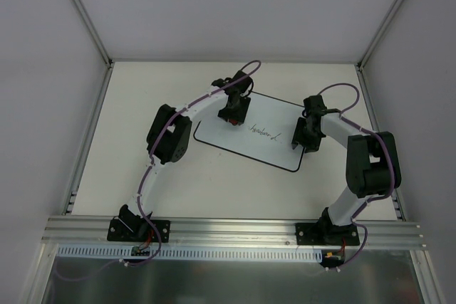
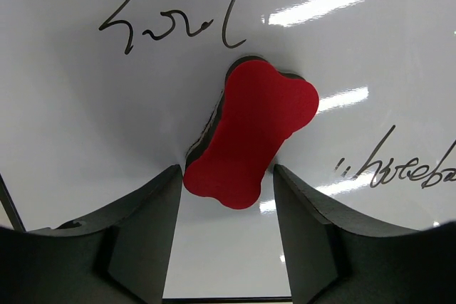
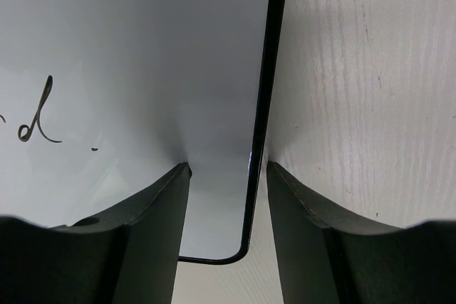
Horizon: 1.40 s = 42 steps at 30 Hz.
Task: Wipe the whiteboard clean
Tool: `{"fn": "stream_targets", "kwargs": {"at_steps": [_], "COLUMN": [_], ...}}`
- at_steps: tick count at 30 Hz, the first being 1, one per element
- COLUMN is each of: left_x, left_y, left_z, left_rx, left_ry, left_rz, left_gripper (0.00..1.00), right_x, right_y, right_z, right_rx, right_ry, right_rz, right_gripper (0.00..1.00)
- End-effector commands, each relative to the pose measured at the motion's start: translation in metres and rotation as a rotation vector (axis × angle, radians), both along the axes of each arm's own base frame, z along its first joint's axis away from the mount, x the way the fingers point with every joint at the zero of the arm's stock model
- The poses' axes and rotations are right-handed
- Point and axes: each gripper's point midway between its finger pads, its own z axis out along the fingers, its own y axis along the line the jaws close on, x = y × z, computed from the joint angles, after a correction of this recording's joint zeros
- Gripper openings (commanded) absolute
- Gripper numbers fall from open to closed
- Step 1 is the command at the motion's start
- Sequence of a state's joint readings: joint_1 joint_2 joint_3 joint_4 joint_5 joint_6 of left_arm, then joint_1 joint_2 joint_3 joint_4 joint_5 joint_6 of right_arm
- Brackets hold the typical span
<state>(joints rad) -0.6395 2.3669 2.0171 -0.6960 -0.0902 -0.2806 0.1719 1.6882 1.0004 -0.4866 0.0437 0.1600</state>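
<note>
Tool (image 2: 226,174) part open around one eraser (image 2: 255,127), one whiteboard (image 2: 85,126) edge

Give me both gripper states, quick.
Left gripper: part open around the red eraser, which sits on the whiteboard.
Right gripper: open, holding nothing, jaws straddling the whiteboard's edge.
</note>
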Motion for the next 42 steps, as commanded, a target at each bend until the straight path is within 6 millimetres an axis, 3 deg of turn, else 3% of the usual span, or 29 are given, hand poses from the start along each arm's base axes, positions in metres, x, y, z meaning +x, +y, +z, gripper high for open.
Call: {"fn": "stream_targets", "kwargs": {"at_steps": [1,8,17,19,26,42], "left_x": [0.002,0.008,0.016,0.018,0.021,0.035], "left_y": [0.012,0.006,-0.004,-0.007,-0.005,0.045], "left_z": [0.018,0.017,0.019,0.020,0.014,0.020], "left_rx": [0.032,0.025,-0.006,-0.019,-0.029,-0.013], "left_ry": [-0.029,-0.051,-0.094,-0.104,-0.097,-0.092], "left_rz": [0.008,-0.068,-0.132,-0.138,-0.120,0.022], "left_gripper": [0.55,0.43,0.38,0.26,0.00,0.00], "right_x": [-0.002,-0.002,-0.002,-0.002,-0.006,-0.056], "right_y": [0.003,0.005,0.007,0.007,0.008,0.063], "right_z": [-0.010,-0.010,-0.009,-0.009,-0.007,-0.006], "right_rx": [0.003,0.009,0.016,0.014,0.015,0.125], "right_ry": [0.033,0.033,0.031,0.031,0.042,0.133], "right_rz": [0.025,0.039,0.051,0.055,0.060,0.117], "right_gripper": [0.52,0.52,0.52,0.52,0.46,0.43]}}
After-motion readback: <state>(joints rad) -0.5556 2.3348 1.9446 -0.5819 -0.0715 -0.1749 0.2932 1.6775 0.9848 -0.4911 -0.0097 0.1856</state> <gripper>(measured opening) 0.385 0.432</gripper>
